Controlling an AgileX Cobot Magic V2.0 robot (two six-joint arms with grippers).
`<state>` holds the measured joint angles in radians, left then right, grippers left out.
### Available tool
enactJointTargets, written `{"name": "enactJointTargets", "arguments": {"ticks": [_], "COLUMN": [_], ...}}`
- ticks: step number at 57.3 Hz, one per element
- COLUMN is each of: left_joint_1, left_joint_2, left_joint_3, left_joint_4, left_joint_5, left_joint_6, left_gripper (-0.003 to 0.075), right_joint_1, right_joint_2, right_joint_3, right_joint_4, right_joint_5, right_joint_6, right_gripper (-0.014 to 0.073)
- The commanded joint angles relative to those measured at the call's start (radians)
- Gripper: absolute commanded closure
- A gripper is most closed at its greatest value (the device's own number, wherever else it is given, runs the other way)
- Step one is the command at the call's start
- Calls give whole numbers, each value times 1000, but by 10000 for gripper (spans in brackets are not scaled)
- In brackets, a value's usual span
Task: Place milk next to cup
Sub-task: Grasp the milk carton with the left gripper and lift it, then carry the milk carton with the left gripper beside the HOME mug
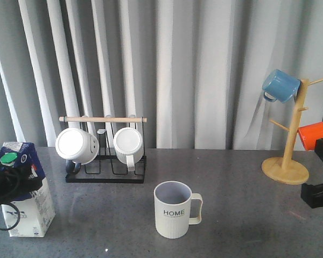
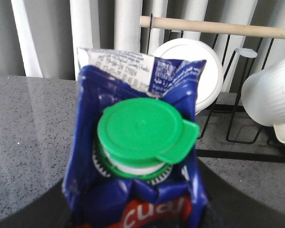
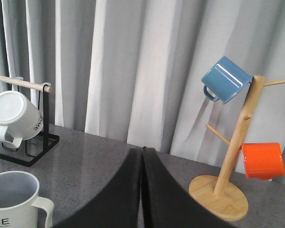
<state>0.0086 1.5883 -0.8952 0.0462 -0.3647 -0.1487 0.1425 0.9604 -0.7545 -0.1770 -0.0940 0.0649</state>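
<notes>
The milk (image 1: 28, 212) is a blue and white carton with a green cap, standing at the table's front left. My left gripper (image 1: 11, 176) is closed around its upper part. In the left wrist view the green cap (image 2: 141, 135) and the red logo sit between my dark fingers (image 2: 33, 213). The cup (image 1: 174, 210), an off-white ribbed mug printed "HOME", stands at the front centre, well to the right of the milk; it also shows in the right wrist view (image 3: 9, 204). My right gripper (image 3: 142, 156) is shut and empty, at the far right (image 1: 318, 191).
A black wire rack (image 1: 105, 174) with a wooden bar holds two white mugs (image 1: 77, 145) behind and between milk and cup. A wooden mug tree (image 1: 287, 164) at the back right carries a blue mug (image 1: 280, 86) and an orange mug (image 1: 314, 134). Grey curtains hang behind.
</notes>
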Motion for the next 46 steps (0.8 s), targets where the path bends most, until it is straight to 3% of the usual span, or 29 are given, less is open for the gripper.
{"name": "enactJointTargets", "arguments": {"ticks": [1,7,33,38,46], "left_joint_1": [1,-1,-12,-61,-217], "left_joint_2": [-59,-87,-259,-278,-277], "left_joint_3": [-31,-28,-28,-28,-31], "left_joint_4": [-10,-9,-15,-136,-569], "left_joint_5": [-89,-93,-81,-69,-74], "left_joint_6": [-1,-1,-34,51,454], "left_gripper": [670,727,726,726,726], "right_joint_1": [-8,-8,-8,-8,-8], "right_joint_2": [-10,-10,-10,-10,-10], "right_joint_3": [-24,-24,-24,-24,-24], "right_joint_4": [-8,-8,-8,-8,-8], "right_joint_5": [-69,-69,-69,-69,-69], "right_joint_6": [-3,-3,-3,-3,-3], "right_gripper": [602,602,602,602,602]}}
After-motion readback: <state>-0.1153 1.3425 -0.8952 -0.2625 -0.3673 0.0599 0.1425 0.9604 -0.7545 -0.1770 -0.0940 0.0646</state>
